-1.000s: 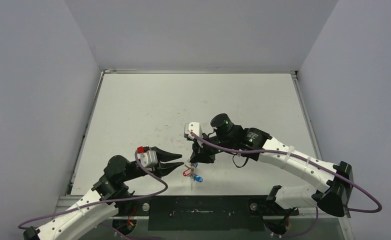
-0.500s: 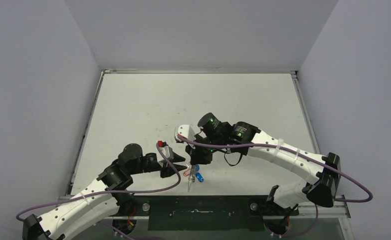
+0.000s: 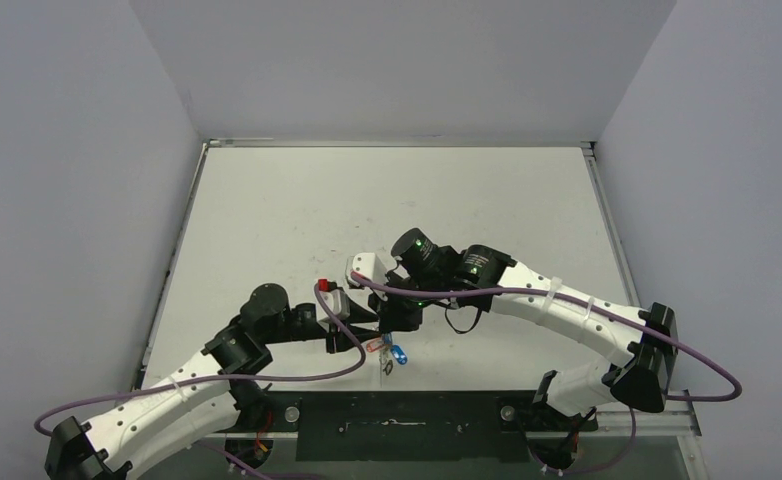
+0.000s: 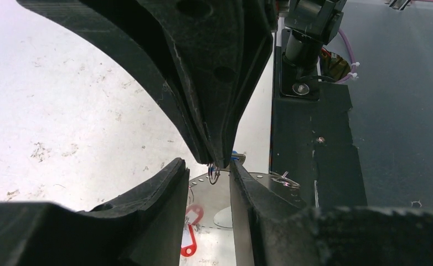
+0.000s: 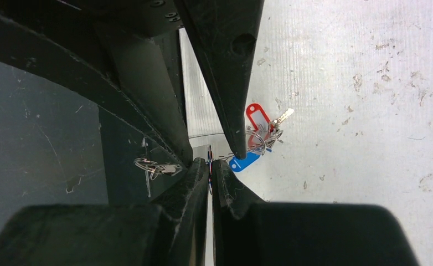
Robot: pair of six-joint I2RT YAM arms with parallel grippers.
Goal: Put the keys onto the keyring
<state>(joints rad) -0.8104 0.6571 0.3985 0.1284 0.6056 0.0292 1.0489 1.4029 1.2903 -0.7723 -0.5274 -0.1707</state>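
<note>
1. The right gripper [image 5: 210, 166] is clenched, its two fingertips pinching the thin metal keyring [image 4: 213, 175], which shows only as a small loop just under the tips.
2. The left gripper [image 4: 206, 166] is released, its fingers apart on either side of the right gripper's tips and the pinched ring, touching neither as far as can be seen.
3. The keys [image 5: 269, 130] are bunched just beside the tips, with the red tag [image 5: 257, 118] and the blue tag [image 5: 246, 162] close together.
4. Whether the bunch hangs or lies flat cannot be told.
5. Underneath is the scuffed white table [image 3: 367, 200], near its front edge, where a black strip [image 4: 314, 144] begins.
</note>
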